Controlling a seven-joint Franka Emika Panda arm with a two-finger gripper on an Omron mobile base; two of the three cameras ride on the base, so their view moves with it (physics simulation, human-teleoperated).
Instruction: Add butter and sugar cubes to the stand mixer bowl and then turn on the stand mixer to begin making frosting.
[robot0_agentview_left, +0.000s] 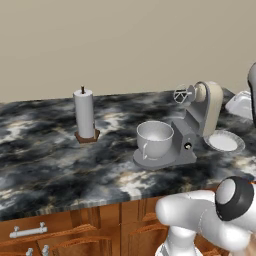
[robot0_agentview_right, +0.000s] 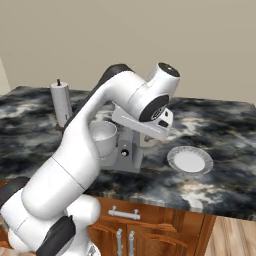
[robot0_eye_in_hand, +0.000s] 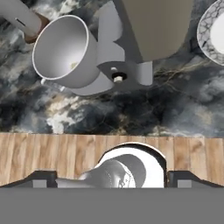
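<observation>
A dark marbled countertop runs across the kitchen, above wooden cabinet fronts with metal handles. Toward the left, near the middle of the countertop, a white paper-towel roll stands upright on a small brown base.

To its right, close to the front edge, sits the stand mixer: a flat grey base, a grey column with a small side knob, and a rounded cream-beige head tilted up and back, its wire whisk lifted clear into the air. On the mixer's base rests the stand mixer bowl, light grey-white, deep and round, with a side handle, like a large cup. From the hand view the bowl's inside looks smooth and pale; a small lighter patch near its bottom is too faint to identify.

Just right of the mixer lies a round white plate with a patterned rim, its centre bare. At the far right edge of the left base view, a pale object is cut off and cannot be made out.

In the right base view the white arm arches over the countertop and hides much of the mixer. The gripper's two fingers are seen at the lower edges of the hand view, wide apart, so its claw is spread.
</observation>
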